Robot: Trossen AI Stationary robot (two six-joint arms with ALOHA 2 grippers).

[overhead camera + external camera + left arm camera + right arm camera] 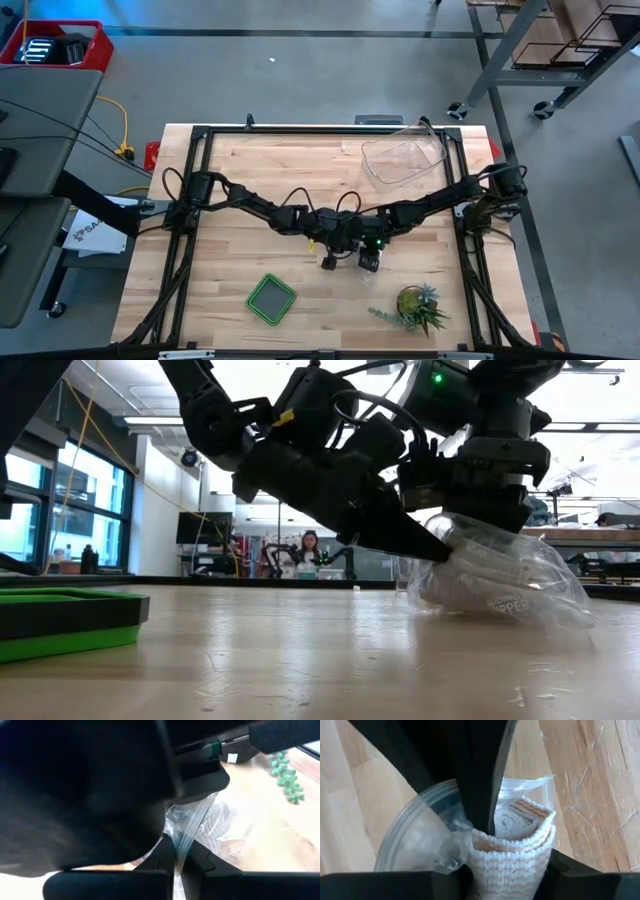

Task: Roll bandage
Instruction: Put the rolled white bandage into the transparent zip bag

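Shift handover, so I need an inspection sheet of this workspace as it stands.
Surface: wooden table.
Job's things: bandage, a roll, partly wrapped by a clear plastic bag.
Clutter: clear tub, green tray, succulent.
Hands: left hand pinches the bag film; right hand clamps the roll; both at table centre.
Cables: yellow cable on the floor.
Surroundings: red bin; person far behind.
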